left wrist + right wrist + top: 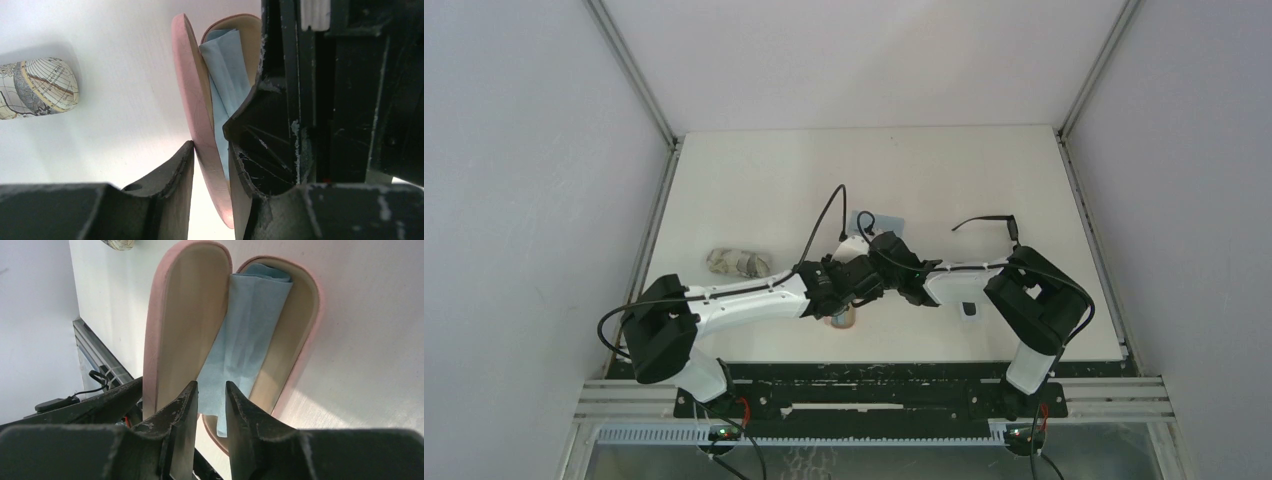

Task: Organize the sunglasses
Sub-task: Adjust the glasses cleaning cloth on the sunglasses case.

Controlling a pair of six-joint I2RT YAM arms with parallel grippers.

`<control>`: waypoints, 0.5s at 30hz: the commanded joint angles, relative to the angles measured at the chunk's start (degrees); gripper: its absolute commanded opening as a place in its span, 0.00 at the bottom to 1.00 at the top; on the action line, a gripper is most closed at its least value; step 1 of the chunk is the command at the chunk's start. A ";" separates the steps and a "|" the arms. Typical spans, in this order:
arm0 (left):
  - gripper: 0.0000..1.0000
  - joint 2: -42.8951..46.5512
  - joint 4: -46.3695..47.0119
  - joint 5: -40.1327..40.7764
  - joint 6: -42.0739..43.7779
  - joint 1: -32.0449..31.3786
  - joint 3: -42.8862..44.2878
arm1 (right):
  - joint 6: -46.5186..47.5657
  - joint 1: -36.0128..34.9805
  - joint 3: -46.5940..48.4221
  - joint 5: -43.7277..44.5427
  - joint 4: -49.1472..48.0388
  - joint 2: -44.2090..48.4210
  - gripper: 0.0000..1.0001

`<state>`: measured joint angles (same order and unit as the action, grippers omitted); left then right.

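The sunglasses [986, 223], black-framed with thin arms, lie on the white table right of both grippers and apart from them. A pink case stands open [190, 315], with a light-blue cloth [245, 335] lying in its tan inside and one end resting inside the near rim. My left gripper [212, 157] is shut on the pink lid [192, 105] and holds it up. My right gripper [210, 392] hovers at the near end of the case, fingers a narrow gap apart, with the cloth showing behind the gap. In the top view both grippers [854, 290] [886, 268] meet over the case [843, 319].
A grey map-patterned case [737, 262] lies shut on the table to the left and also shows in the left wrist view [37, 87]. Another light-blue cloth [880, 219] lies just beyond the grippers. Metal rails run along the table's near edge [874, 385].
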<state>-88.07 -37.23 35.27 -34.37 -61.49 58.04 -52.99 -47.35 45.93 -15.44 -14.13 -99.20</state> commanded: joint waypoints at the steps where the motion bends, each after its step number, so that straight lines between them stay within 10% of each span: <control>1: 0.35 1.69 1.46 -0.72 -0.68 -0.27 -0.56 | 1.97 -1.13 2.71 2.53 1.80 -0.45 0.27; 15: 0.35 1.67 1.46 -0.73 -0.48 -0.33 -0.38 | 3.42 -2.17 5.31 3.08 4.37 -4.09 0.29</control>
<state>-88.07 -40.32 35.16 -35.62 -61.04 57.80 -51.31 -47.79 48.56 -13.39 -11.90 -101.73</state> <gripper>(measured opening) 0.354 0.290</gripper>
